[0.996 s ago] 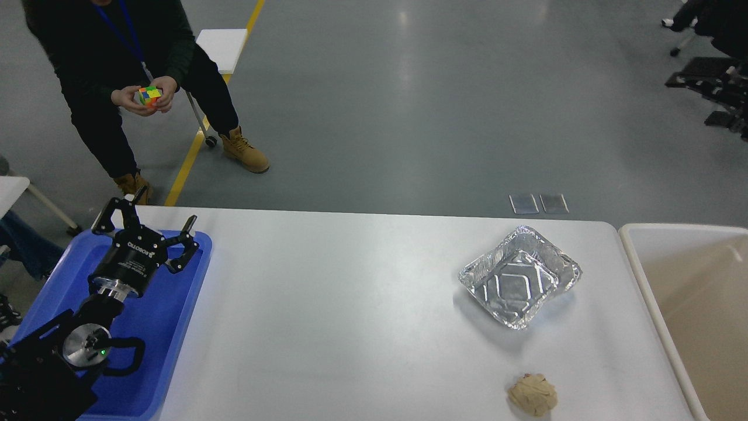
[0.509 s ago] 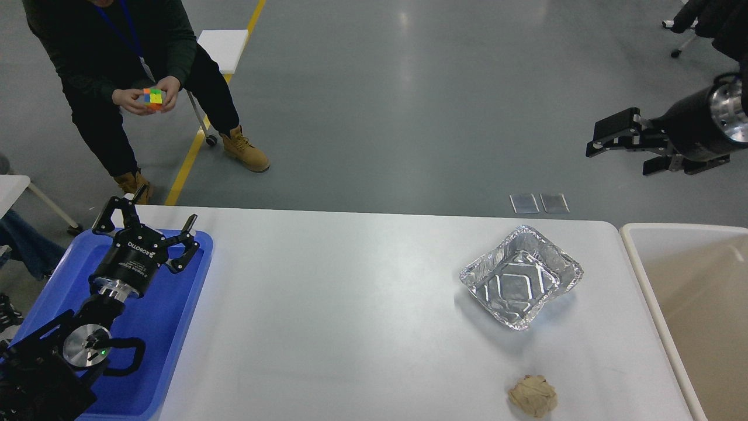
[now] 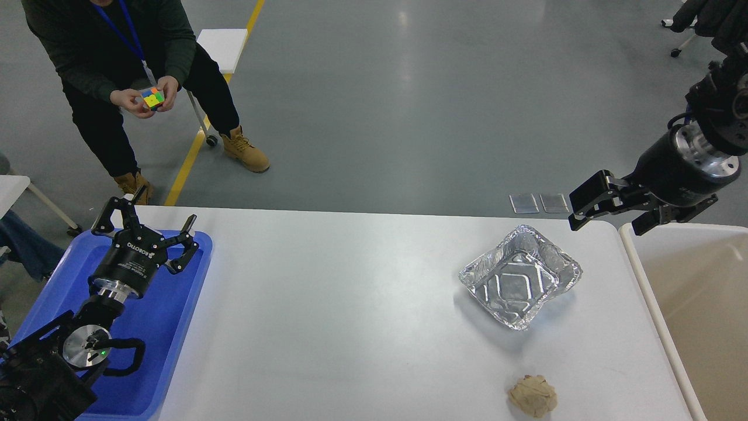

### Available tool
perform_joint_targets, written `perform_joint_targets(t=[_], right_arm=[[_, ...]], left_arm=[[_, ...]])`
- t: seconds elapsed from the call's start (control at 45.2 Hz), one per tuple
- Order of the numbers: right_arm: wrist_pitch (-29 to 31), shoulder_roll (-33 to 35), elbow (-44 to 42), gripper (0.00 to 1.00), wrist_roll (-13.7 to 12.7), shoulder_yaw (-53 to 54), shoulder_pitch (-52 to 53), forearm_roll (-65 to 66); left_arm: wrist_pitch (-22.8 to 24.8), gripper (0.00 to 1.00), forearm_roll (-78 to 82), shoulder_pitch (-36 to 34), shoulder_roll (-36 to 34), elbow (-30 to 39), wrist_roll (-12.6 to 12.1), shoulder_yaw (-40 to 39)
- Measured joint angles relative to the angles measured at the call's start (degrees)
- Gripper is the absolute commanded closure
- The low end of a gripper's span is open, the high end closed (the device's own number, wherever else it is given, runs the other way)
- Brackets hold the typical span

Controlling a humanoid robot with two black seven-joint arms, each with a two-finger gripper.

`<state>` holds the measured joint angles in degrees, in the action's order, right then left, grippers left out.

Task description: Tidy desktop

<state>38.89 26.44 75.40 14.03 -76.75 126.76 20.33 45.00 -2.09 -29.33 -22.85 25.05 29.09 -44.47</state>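
The white desktop holds a crumpled silver foil tray at the right and a beige crumpled paper ball near the front edge. My left gripper is open and empty above the far end of the blue tray at the table's left. My right gripper is open and empty, hovering over the table's far right corner, just behind and right of the foil tray.
A beige bin with a white rim stands against the table's right end. A person holding a colourful cube sits beyond the far left corner. A small white table is behind him.
My right arm came into view from the upper right and moved down and left to the table's far right corner. The left arm has not moved. The person shifted the cube slightly.
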Motion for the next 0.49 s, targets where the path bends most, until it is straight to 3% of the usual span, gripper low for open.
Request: perform_joint_targets(t=[0.487], right_arm=[[2.1, -0.8, 2.5, 0.0, -0.1, 1.0, -0.1, 3.6]], left_arm=[[0.0, 0.01, 0.0, 0.1, 0.0, 0.0, 0.0, 0.0]])
